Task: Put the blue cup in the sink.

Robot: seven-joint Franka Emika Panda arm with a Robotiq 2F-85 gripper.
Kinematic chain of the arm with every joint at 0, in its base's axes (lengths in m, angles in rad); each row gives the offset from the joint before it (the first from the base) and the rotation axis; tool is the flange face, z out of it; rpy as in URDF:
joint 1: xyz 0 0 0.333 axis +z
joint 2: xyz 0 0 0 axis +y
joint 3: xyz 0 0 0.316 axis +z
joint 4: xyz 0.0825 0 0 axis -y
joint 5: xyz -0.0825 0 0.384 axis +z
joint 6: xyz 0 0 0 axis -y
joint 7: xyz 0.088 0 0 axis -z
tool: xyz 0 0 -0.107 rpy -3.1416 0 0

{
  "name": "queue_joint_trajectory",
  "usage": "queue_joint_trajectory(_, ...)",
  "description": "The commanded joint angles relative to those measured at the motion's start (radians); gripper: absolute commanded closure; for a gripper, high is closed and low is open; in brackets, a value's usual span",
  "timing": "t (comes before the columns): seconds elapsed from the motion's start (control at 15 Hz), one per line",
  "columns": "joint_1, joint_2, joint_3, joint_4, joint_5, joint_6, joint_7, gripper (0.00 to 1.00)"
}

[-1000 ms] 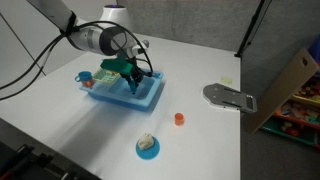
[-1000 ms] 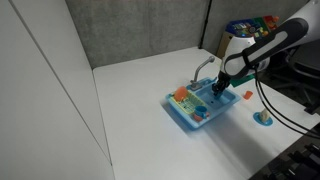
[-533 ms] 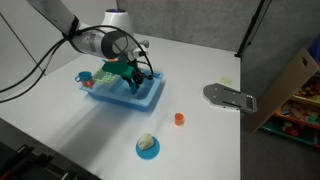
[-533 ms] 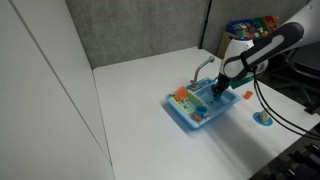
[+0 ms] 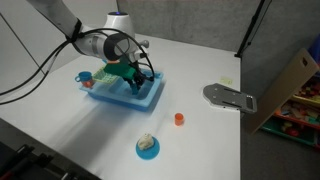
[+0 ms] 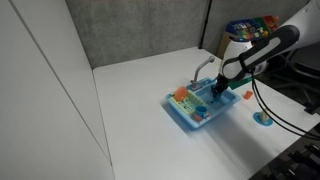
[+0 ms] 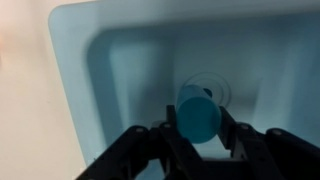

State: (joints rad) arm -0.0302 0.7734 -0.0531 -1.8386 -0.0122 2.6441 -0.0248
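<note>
Over the basin of the sink [image 7: 90,70], in the wrist view, we see the jaws closed on the blue cup [image 7: 196,112], one dark finger [image 7: 163,137] against each side of it. The cup hangs above the pale blue floor, close to the ring of the drain [image 7: 222,88]. In both exterior views the arm [image 5: 100,42] reaches down into the sink [image 5: 152,101], which sits on the white counter [image 5: 200,60]. There the cup is too small and too hidden by the jaws for us to pick out. In an exterior view the grey faucet [image 6: 203,68] stands at the far end of the sink [image 6: 182,114], and the side rack [image 6: 181,95] holds orange and blue dishes. The small orange cup [image 5: 179,119] and the round blue plate [image 5: 147,148] lie on the counter, well apart from the sink, and play no part here. We judge the carrying step to be as good as done and the release to be in hand, since the cup is inside the sink's walls but not yet let go. Whether its base touches the floor we cannot tell. The next move calls for lowering a little if there is a gap, then parting the jaws gently so the light cup neither tips nor rolls. After that the arm should lift straight up, clear of the faucet and the sink rim.
</note>
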Motion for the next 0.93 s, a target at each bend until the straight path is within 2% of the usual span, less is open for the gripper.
queue_joint_trajectory(0.0,-0.014,0.022,0.008,0.036,-0.008,-0.002,-0.014,0.83)
queue_joint_trajectory(0.6,-0.012,0.035,0.006,0.049,-0.008,-0.012,-0.010,0.83)
queue_joint_trajectory(0.67,-0.012,0.035,0.006,0.049,-0.008,-0.012,-0.010,0.74)
queue_joint_trajectory(0.73,-0.012,0.035,0.006,0.048,-0.008,-0.011,-0.010,0.44)
queue_joint_trajectory(0.8,-0.013,0.034,0.006,0.048,-0.008,-0.011,-0.010,0.33)
queue_joint_trajectory(0.87,-0.013,0.033,0.006,0.047,-0.007,-0.011,-0.011,0.26)
